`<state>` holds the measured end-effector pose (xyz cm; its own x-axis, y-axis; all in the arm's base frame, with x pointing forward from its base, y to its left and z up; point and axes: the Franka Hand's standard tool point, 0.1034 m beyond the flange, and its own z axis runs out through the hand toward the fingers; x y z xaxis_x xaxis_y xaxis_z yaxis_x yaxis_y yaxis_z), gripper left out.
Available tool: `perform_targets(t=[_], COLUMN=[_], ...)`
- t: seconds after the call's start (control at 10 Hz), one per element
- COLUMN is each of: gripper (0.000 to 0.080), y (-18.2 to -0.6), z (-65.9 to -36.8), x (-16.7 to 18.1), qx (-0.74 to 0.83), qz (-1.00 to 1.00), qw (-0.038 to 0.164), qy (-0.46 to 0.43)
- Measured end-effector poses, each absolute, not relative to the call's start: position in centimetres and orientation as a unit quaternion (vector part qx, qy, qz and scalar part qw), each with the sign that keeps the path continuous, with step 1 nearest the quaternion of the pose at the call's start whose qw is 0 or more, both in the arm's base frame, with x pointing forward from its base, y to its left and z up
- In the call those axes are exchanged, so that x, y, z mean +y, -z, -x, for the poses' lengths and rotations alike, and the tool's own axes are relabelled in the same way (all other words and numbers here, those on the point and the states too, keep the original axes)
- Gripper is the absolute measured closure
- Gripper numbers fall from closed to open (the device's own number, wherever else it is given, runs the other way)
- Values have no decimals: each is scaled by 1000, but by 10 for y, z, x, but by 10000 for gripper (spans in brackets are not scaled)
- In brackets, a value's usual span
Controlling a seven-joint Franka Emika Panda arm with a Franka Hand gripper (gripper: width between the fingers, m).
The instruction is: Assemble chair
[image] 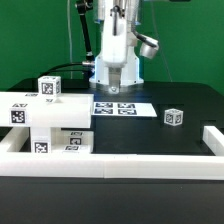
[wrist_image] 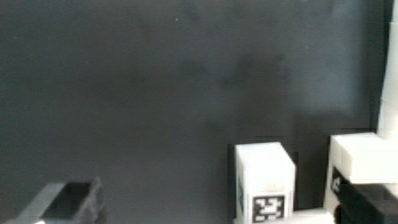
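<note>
The chair parts are matte white blocks with black-and-white tags. A cluster of bars and a flat panel (image: 45, 122) lies at the exterior view's left, with a small tagged block (image: 50, 87) on top of it. Another small tagged block (image: 174, 117) sits alone at the exterior view's right. My gripper (image: 118, 90) hangs low over the table near the centre, in front of the marker board (image: 120, 108), holding nothing. In the wrist view my gripper (wrist_image: 214, 206) is open, its dark fingertips (wrist_image: 71, 203) wide apart. A tagged white bar (wrist_image: 263, 185) and another white part (wrist_image: 365, 165) lie on the table beyond them.
A long white border rail (image: 110, 166) runs along the front, and another rail (image: 212, 140) stands at the exterior view's right. The table top is black (image: 150, 135). A green wall is behind the arm.
</note>
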<state>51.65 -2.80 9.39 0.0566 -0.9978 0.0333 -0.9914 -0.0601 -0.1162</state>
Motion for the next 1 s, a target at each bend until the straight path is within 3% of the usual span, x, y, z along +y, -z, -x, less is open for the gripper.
perform_targets(t=[0.2,0.6,0.7,0.8,1.0], gripper=[151,151,151,151,151], y=[-94,-93,-92,-91,-93], z=[-510,-506,-505,-501,-501], x=[-17,-8,-7,-3,-2], qx=[628,671,658,574,477], qz=[777,740,751,818,878], qw=[30,31,26,2,2], qy=[37,46,45,33,20])
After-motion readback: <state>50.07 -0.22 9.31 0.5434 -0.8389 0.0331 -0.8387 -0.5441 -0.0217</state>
